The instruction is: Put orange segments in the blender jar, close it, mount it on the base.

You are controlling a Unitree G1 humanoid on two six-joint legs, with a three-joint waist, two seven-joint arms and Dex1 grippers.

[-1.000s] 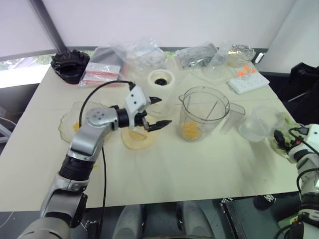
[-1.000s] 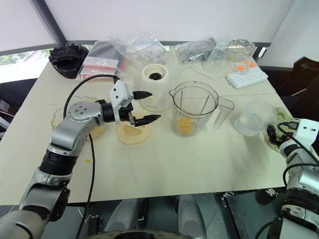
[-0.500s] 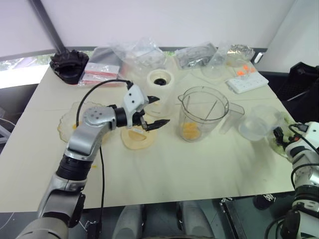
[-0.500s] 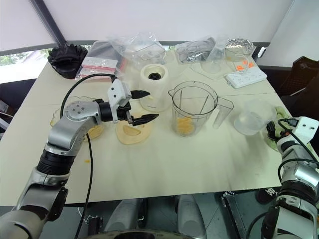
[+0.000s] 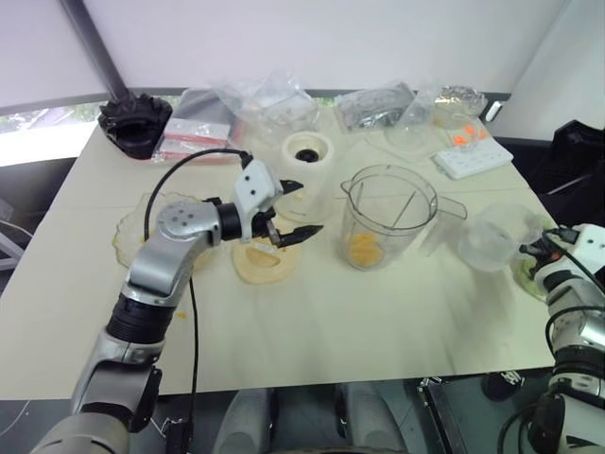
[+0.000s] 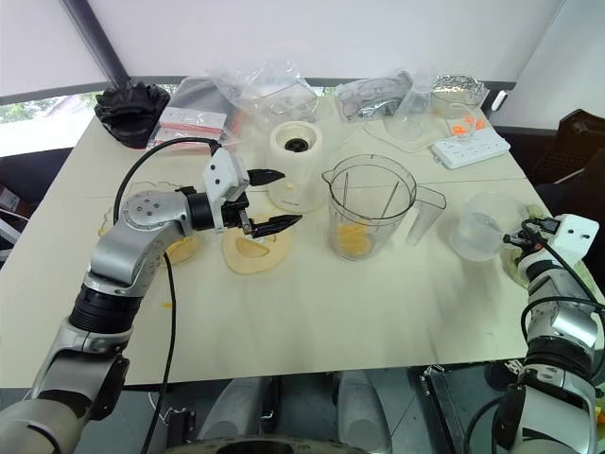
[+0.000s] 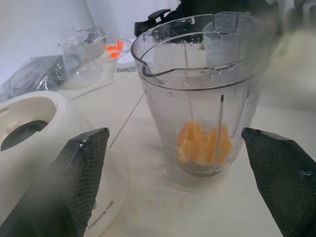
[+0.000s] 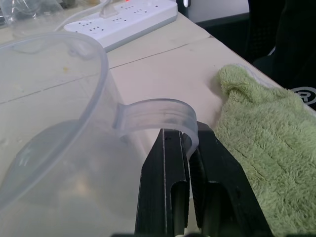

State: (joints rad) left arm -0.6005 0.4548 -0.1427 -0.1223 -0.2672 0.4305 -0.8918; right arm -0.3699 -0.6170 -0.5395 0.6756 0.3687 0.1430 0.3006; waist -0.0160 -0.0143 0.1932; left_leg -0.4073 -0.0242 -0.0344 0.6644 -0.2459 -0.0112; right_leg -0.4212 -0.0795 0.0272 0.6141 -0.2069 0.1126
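— So where does the blender jar (image 5: pixel 388 216) stand?
— Upright mid-worktop (image 5: pixel 312 331), long axis vertical, spout toward the base (image 5: pixel 306 156), handle away from it. Orange segments (image 7: pixel 203 143) lie at its bottom. No lid on it yet.
— And the arms?
— The left gripper (image 5: pixel 295 210) hovers with its jaws spread wide, level, aimed at the jar over a flat cream lid (image 5: pixel 265 262). The right gripper (image 8: pixel 189 163) is pinched on the curved handle tab of a smaller clear tub (image 6: pixel 480 225), next to a green cloth (image 8: pixel 261 148).
— What could go wrong?
— I'd say that thin tab may slip or flex, and the tub could tip when lifted. Also, the jar is tall, so a sideways nudge from the left arm might topple it.
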